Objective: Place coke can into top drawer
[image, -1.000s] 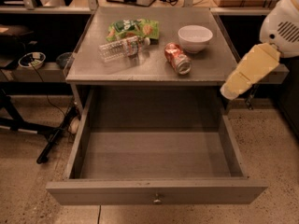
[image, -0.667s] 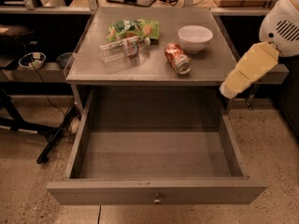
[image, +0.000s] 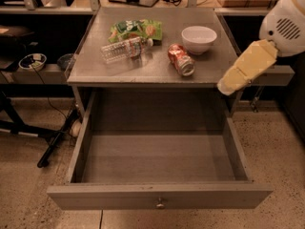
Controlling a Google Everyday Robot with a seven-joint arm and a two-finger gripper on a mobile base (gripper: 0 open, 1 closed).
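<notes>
**Coke can on the cabinet top, above the open drawer**

The small red-orange coke can [image: 181, 59] with silver metal ends lies on its side on the flat grey cabinet top [image: 209, 69], one silver end turned toward the camera. It rests between a clear plastic water bottle [image: 125, 50], also lying on its side, and a round white bowl [image: 198, 38] just beside it. A green snack bag [image: 136, 30] sits behind the bottle. Below the top, the wide grey top drawer [image: 143, 198] stands pulled fully out, with a small round metal knob [image: 160, 204] at the centre of its front panel. The cream-coloured gripper [image: 234, 79] hangs at the cabinet's right edge, well apart from the can and above the drawer's right wall. Whether it is parted or closed cannot be told; it grips nothing visible.
</notes>
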